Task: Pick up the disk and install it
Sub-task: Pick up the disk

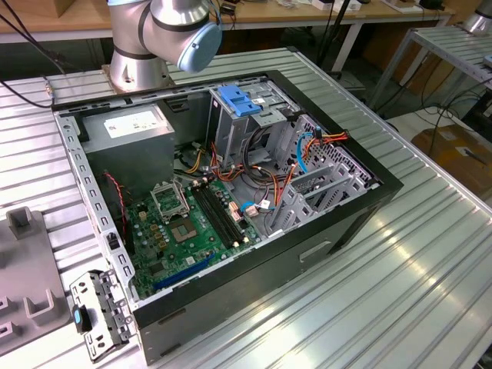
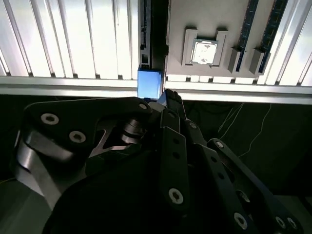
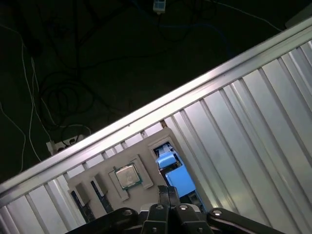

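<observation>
A: Where do we find the disk (image 3: 176,179) (image 2: 149,83)?

B: In both wrist views. The thin drive with a blue plastic rail stands on edge in a slot of the flat grey holder plate (image 3: 146,148) (image 2: 204,17). A square silver processor chip (image 3: 126,175) (image 2: 204,51) and two dark memory sticks (image 3: 80,204) (image 2: 246,29) sit in recesses beside it.

A: And the black linkage gripper (image 3: 167,191) (image 2: 167,96)?

B: It hangs right at the disk's blue end. It is fully shut and holds nothing.

A: What room do we have?

B: The plate lies against the edge rail of the ribbed silver aluminium table (image 3: 253,122). Beyond the rail we see dark floor and loose cables (image 3: 23,130). On one side of the plate, open ribs run on.

A: What does the exterior view add?

B: The open black computer case (image 1: 338,231) with its green motherboard (image 1: 192,223). We also see a grey metal drive cage (image 1: 231,131) topped by a flat blue plastic latch (image 1: 237,102), and the arm's silver-and-blue joint (image 1: 181,27) behind. On the exterior view's right, the ribbed surface stretches openly to the table's edge.
</observation>
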